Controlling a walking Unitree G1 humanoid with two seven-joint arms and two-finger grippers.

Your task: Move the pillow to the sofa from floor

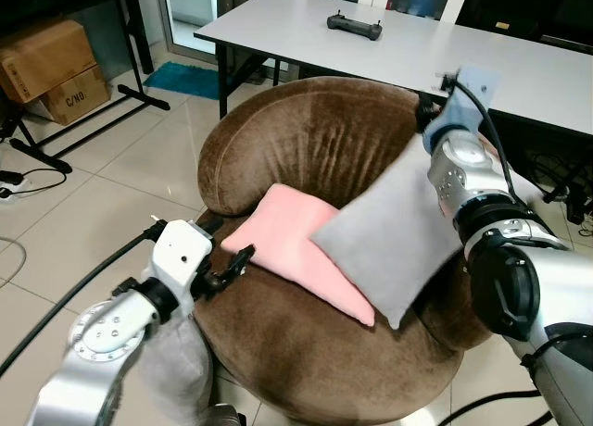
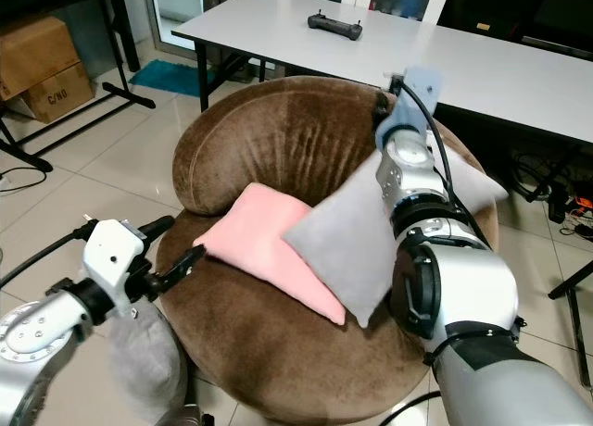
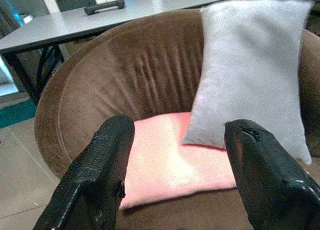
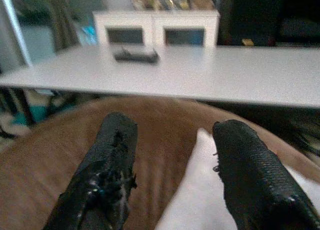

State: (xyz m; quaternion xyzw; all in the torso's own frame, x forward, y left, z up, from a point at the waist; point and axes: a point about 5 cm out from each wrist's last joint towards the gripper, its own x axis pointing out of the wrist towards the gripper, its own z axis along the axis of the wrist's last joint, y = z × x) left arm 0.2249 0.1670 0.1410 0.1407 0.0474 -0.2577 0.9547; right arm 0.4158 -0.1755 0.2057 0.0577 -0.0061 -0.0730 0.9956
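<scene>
Grey pillow [image 1: 394,236] lies tilted on the brown sofa [image 1: 315,139], leaning against its backrest, lower corner overlapping a pink pillow [image 1: 296,245] on the seat. Right gripper [image 4: 170,155] above the grey pillow's upper edge, jaws spread, empty. Left gripper [image 3: 175,160] at the sofa's front edge, jaws spread, apart from both pillows.

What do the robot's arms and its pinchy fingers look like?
Both arms are shiny silver with round black joints. The left arm has a white block at the wrist and a black cable trailing from it. The right arm has a pale blue part and a black cable on top. Each gripper has two thick black fingers with a rough, bumpy surface.
</scene>
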